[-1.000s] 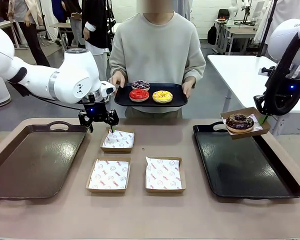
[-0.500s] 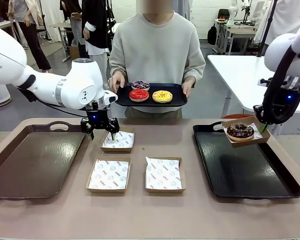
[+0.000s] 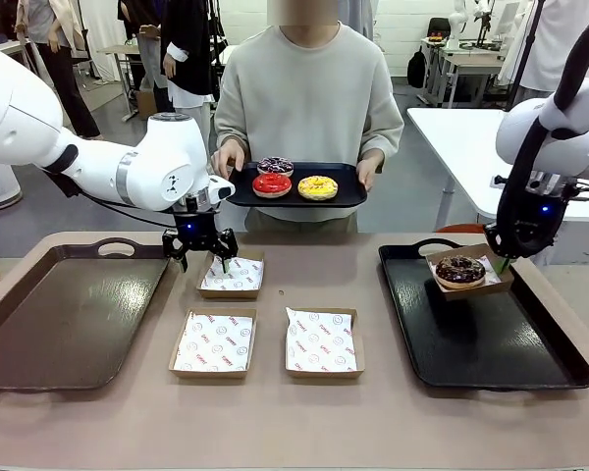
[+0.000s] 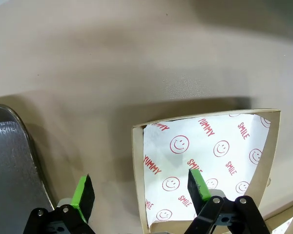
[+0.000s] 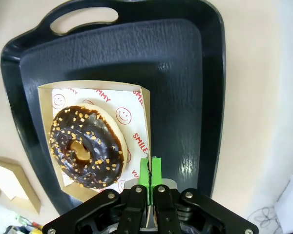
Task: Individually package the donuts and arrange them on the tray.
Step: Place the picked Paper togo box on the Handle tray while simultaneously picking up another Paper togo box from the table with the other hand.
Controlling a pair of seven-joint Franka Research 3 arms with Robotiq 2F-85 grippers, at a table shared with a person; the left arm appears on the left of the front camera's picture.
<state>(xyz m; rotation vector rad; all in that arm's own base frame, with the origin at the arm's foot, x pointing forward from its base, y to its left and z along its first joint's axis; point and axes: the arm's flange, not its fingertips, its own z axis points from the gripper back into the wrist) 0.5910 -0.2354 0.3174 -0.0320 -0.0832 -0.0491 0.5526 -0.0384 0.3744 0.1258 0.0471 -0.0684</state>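
Note:
My right gripper (image 3: 501, 263) is shut on the wall of a cardboard box (image 3: 471, 287) that holds a chocolate donut (image 3: 460, 271) with pale sprinkles, low over the far end of the black tray (image 3: 491, 343). In the right wrist view the green pads (image 5: 150, 175) pinch the box wall beside the donut (image 5: 85, 146). My left gripper (image 3: 201, 257) stands open over the left wall of an empty paper-lined box (image 3: 233, 275); one fingertip (image 4: 198, 183) is inside the box (image 4: 210, 151), the other outside. Across the table the person holds a small tray (image 3: 346, 196) with red (image 3: 272, 183), yellow (image 3: 318, 186) and dark (image 3: 275, 165) donuts.
A second large dark tray (image 3: 59, 314) lies at the table's left. Two more empty lined boxes (image 3: 214, 342) (image 3: 321, 341) sit near the middle front. The near part of the right tray (image 5: 185, 73) is bare.
My right arm has carried the boxed donut left and down, from beyond the tray's corner to low over its far end. My left gripper has moved slightly down over the box.

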